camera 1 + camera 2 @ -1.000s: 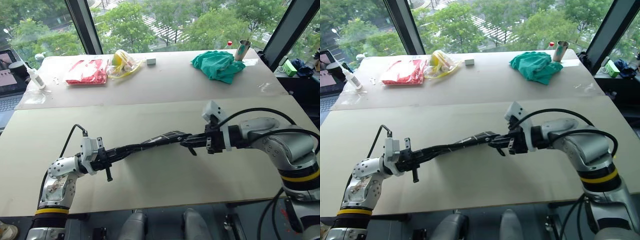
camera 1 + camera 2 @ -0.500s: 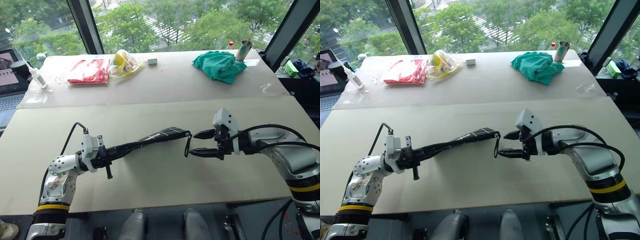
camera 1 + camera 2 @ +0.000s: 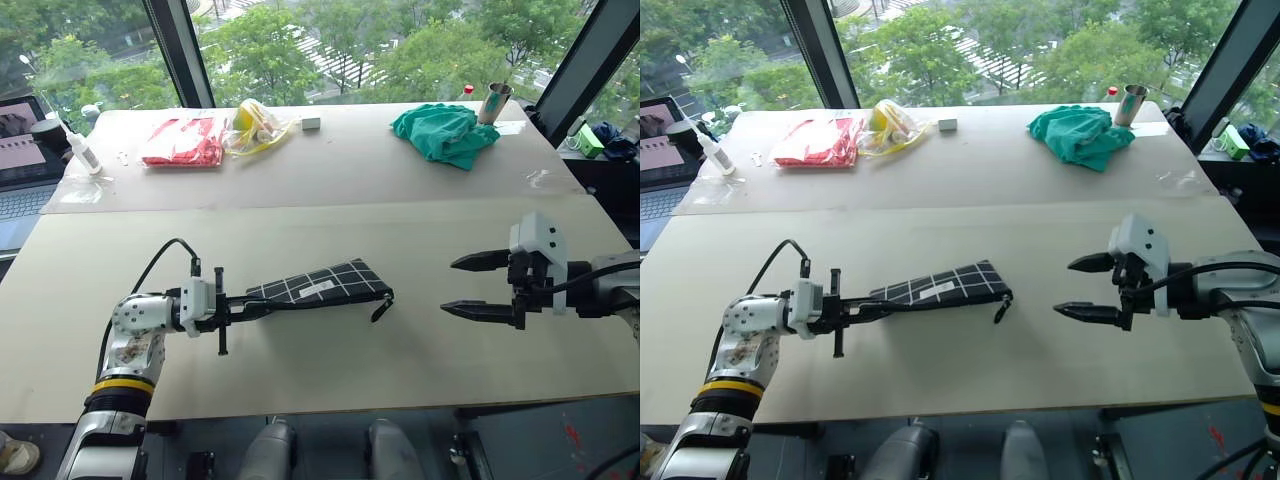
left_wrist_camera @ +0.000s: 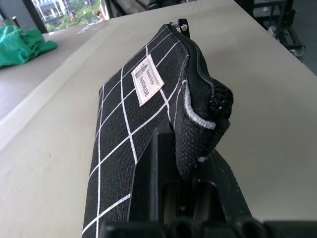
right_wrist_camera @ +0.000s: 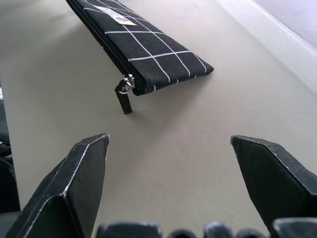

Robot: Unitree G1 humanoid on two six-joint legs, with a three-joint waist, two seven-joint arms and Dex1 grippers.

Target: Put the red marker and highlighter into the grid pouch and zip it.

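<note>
The grid pouch [image 3: 320, 288] is black with white lines and a white label. It lies stretched out over the near table, zipper shut, with the pull cord [image 3: 381, 310] hanging at its right end. My left gripper [image 3: 245, 308] is shut on the pouch's left end; the left wrist view shows the fabric [image 4: 143, 99] bunched between the fingers. My right gripper [image 3: 478, 287] hovers open well to the right of the pouch, nothing between its fingers [image 5: 74, 193]. The right wrist view looks at the pouch [image 5: 143, 54] and its zipper pull [image 5: 125, 96]. The red marker and highlighter are hidden.
On the far table lie a red plastic packet [image 3: 178, 141], a yellow bag [image 3: 255, 125], a small white box [image 3: 311, 123], a green cloth [image 3: 445, 133] and a metal cup [image 3: 493, 101]. A white bottle [image 3: 80, 155] and a laptop [image 3: 25, 150] are at the far left.
My right gripper let go of the pouch's zipper end, opened wide and drew away to the right. The pouch sank lower, still held at its left end by the left gripper.
</note>
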